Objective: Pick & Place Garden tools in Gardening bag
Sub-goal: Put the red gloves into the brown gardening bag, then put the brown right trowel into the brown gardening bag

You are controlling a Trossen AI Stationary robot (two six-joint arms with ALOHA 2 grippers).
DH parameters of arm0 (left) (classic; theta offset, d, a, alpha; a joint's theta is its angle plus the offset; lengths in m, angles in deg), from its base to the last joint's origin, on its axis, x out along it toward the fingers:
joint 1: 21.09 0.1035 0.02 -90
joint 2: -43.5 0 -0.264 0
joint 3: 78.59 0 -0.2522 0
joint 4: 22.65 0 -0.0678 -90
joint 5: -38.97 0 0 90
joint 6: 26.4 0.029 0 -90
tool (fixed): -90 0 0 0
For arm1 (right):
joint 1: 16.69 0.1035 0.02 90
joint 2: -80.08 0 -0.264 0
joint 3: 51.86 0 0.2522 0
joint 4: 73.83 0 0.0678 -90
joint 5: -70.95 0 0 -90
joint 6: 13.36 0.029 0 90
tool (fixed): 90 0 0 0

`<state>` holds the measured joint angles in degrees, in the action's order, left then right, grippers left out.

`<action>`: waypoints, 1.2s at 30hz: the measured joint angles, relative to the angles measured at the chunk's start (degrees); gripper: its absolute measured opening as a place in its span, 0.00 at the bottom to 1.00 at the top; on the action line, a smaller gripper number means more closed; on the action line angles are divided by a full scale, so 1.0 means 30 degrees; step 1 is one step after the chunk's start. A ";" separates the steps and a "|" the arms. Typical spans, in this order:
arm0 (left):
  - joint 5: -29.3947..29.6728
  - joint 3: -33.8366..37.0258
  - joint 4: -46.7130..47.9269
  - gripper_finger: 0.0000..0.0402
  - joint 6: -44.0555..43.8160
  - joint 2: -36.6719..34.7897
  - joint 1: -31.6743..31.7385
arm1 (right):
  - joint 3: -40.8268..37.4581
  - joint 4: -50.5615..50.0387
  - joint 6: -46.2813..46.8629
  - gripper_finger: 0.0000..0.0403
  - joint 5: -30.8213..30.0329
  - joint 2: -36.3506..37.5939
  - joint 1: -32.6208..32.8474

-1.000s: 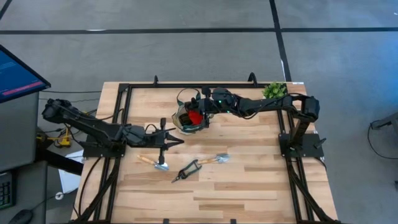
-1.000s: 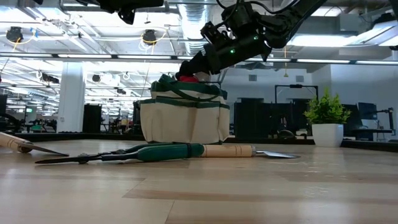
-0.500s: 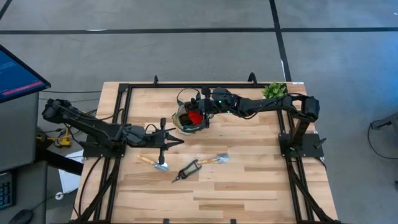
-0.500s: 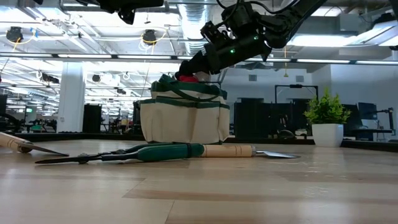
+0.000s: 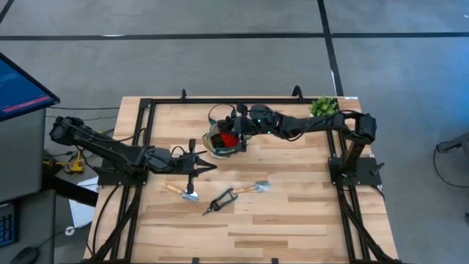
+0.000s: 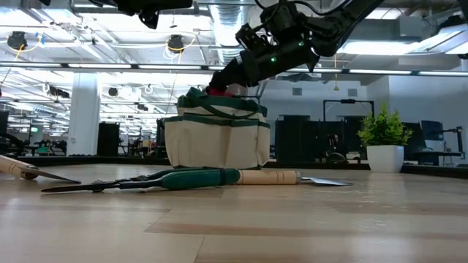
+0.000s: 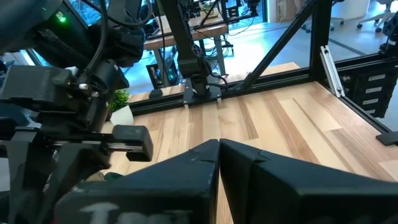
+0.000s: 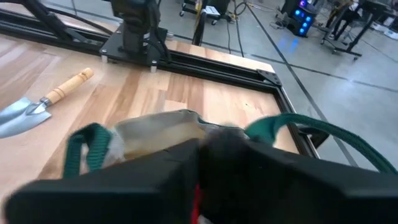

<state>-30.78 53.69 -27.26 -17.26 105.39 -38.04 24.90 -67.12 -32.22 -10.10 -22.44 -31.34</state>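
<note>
The cream gardening bag (image 6: 216, 139) with green trim stands on its base on the table's far middle (image 5: 222, 139). My right gripper (image 6: 223, 82) is over the bag's open top, opening on the red-and-black piece (image 5: 229, 138). My left gripper (image 5: 199, 164) is shut and empty, left of the bag and above the table. On the table near it lie a wood-handled tool (image 5: 182, 191), the black clippers (image 5: 220, 199) and the silver trowel (image 5: 255, 187). My right gripper is letting go of the red-and-black piece (image 6: 219, 90) between its two fingers, slanting down from the table's right side. The piece sits at the bag's mouth, partly inside. In the right wrist view only a red sliver (image 8: 196, 199) shows between the dark fingers.
A small potted plant (image 5: 322, 107) stands at the far right corner. A black frame rail (image 5: 146, 117) runs around the table. The bag's green loop handles (image 8: 311, 127) lie around its mouth. Bare wood lies along the near edge (image 5: 278, 235).
</note>
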 joint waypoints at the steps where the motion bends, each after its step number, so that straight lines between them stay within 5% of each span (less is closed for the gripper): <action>1: 0.0000 0.0000 0.0013 0.01 0.0000 0.0000 0.0000 | 0.0000 0.0000 -0.0137 0.28 0.0000 0.0007 0.0093; 7: 0.0007 0.0000 0.0089 0.01 0.0000 0.0000 0.0000 | 0.0000 -0.0156 -0.0198 0.49 -0.0007 0.0297 0.0659; 14: 0.0015 0.0000 0.0148 0.01 -0.0007 0.0000 0.0000 | 0.0007 -0.3954 -0.0404 0.54 -0.1974 0.2530 0.1328; 19: 0.0015 0.0000 0.0206 0.01 -0.0007 0.0000 0.0000 | 0.0014 -0.7554 0.0403 0.46 -0.3885 0.4834 0.1684; 28: 0.0102 0.0000 0.0226 0.01 -0.0007 0.0000 0.0000 | -0.0001 -1.2979 0.3326 0.23 -0.3972 0.7060 0.2533; 36: 0.2787 0.0000 0.2188 0.01 0.0021 0.0000 -0.0003 | -0.2047 -1.2718 0.3610 0.02 -0.3963 0.7585 0.3982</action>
<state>-22.42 53.69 -20.70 -17.19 105.39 -38.05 18.76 -105.27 -21.39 -21.99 0.32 -19.39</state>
